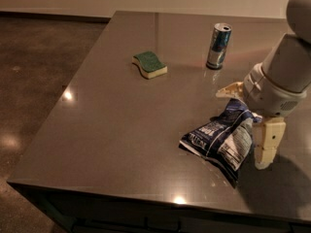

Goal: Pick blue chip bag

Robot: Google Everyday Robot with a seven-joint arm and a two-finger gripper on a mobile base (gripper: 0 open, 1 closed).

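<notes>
The blue chip bag point(218, 139) lies crinkled on the grey table point(121, 130) at the front right, its white nutrition panel facing up. My gripper point(248, 118) is at the bag's right end, low over the table. It is open: one cream finger point(229, 90) is behind the bag's upper end and the other finger point(266, 144) stands in front of it on the right. The bag's upper right end sits between them. The white wrist and arm point(282, 76) rise to the right and hide the table behind.
A blue-and-silver drink can point(218, 46) stands upright at the back of the table. A green-and-yellow sponge point(149, 64) lies at the back left of centre. The table's front edge point(146, 198) runs close below the bag. Brown floor lies to the left.
</notes>
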